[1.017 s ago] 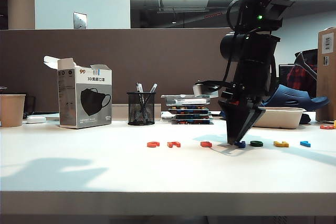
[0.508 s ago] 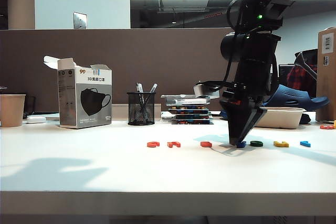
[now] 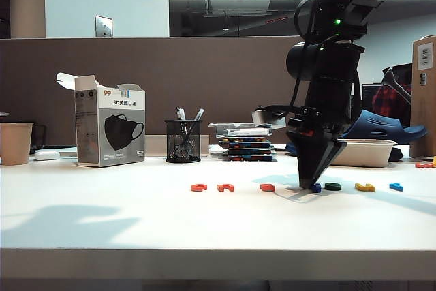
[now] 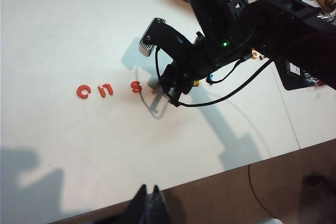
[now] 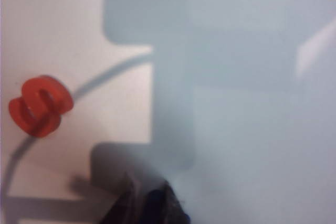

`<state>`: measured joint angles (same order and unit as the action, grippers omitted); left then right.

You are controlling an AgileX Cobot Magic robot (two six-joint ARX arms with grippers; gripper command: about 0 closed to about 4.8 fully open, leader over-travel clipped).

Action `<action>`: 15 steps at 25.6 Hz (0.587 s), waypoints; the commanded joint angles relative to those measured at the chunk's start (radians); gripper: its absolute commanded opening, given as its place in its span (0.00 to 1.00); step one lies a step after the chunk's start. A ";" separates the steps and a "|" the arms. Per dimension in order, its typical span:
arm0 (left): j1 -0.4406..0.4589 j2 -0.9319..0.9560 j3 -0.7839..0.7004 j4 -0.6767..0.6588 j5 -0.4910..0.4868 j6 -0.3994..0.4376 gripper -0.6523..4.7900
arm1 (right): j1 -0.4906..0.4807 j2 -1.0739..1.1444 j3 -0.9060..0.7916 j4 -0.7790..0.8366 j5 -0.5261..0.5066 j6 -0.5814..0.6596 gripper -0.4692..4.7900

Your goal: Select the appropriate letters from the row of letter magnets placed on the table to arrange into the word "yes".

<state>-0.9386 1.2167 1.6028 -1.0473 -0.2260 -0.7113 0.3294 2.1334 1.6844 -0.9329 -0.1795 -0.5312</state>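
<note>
My right gripper (image 3: 313,186) down on table (image 3: 136,216), jaws pinching dark blue Y (image 3: 316,187); orange-red S (image 3: 267,187) just beside; left gripper (image 4: 148,203) well apart, state unclear

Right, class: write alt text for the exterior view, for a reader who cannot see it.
The right gripper points down at the white table, its jaws closing around a dark blue letter in a row of letter magnets. Three orange-red letters lie on one side, green, yellow and light blue on the other.
</note>
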 commanded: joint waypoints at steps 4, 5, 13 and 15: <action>-0.001 -0.003 0.003 0.010 -0.005 0.003 0.11 | 0.001 0.006 -0.005 -0.010 0.003 0.005 0.10; -0.001 -0.003 0.003 0.010 -0.005 0.003 0.11 | 0.001 0.006 -0.005 -0.009 0.003 0.005 0.08; -0.001 -0.002 0.003 0.010 -0.005 0.003 0.11 | 0.001 0.006 -0.004 0.011 0.001 0.008 0.08; -0.001 -0.002 0.003 0.010 -0.005 0.003 0.11 | 0.001 0.003 -0.003 0.018 0.002 0.008 0.08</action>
<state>-0.9386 1.2167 1.6028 -1.0473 -0.2260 -0.7113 0.3294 2.1334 1.6836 -0.9276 -0.1791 -0.5278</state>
